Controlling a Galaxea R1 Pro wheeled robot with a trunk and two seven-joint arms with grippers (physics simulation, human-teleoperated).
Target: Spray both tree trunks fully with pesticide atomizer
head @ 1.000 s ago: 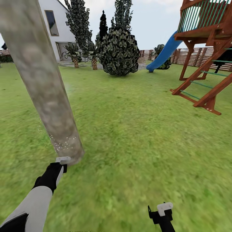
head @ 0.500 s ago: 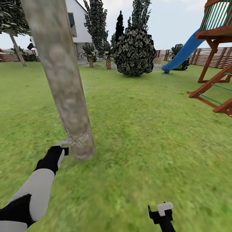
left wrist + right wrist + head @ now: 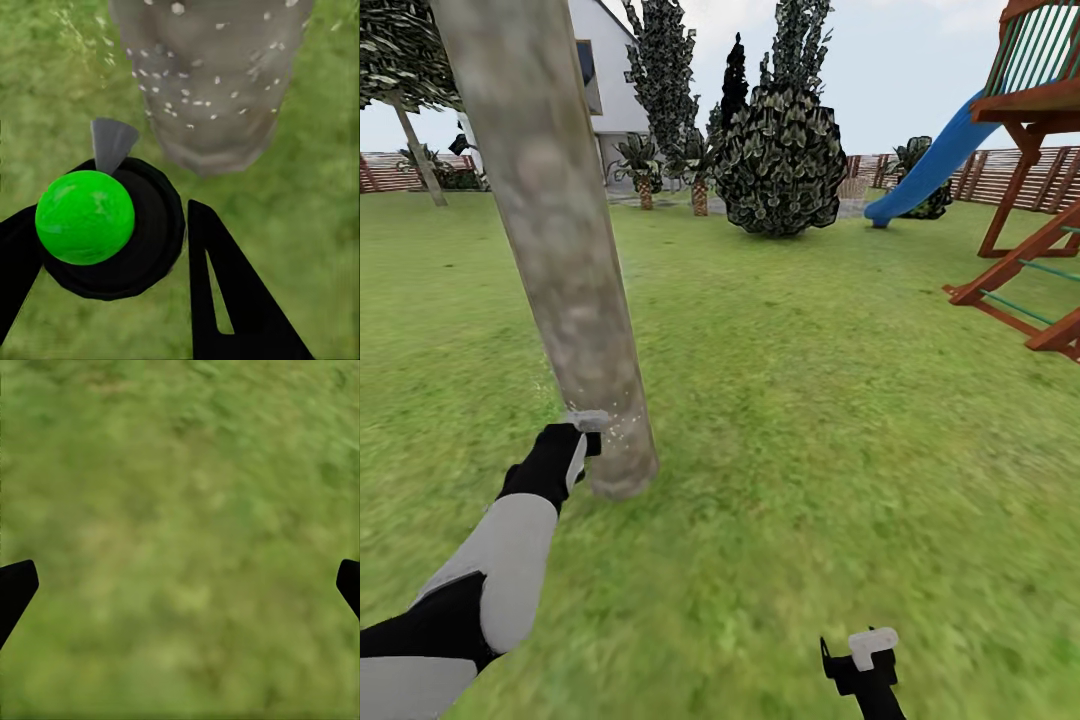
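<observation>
- Since half a second ago, the left gripper (image 3: 582, 432) has been carried slightly higher and nearer the tree trunk (image 3: 565, 290); the head view itself is almost unshifted.
- Its fingers (image 3: 225, 300) are closed around the pesticide atomizer (image 3: 105, 229), a black body with a green top, whose grey nozzle is pointed at the trunk's base.
- White pesticide specks (image 3: 191, 94) are scattered over the lower trunk, with a few drifting beside it above the grass (image 3: 810, 420).
- Coverage is judged partial: higher up the bark is seen bare, so spraying upward is probably needed.
- The right gripper (image 3: 868, 655) is held spread wide and empty over the grass, well apart from the trunk.
</observation>
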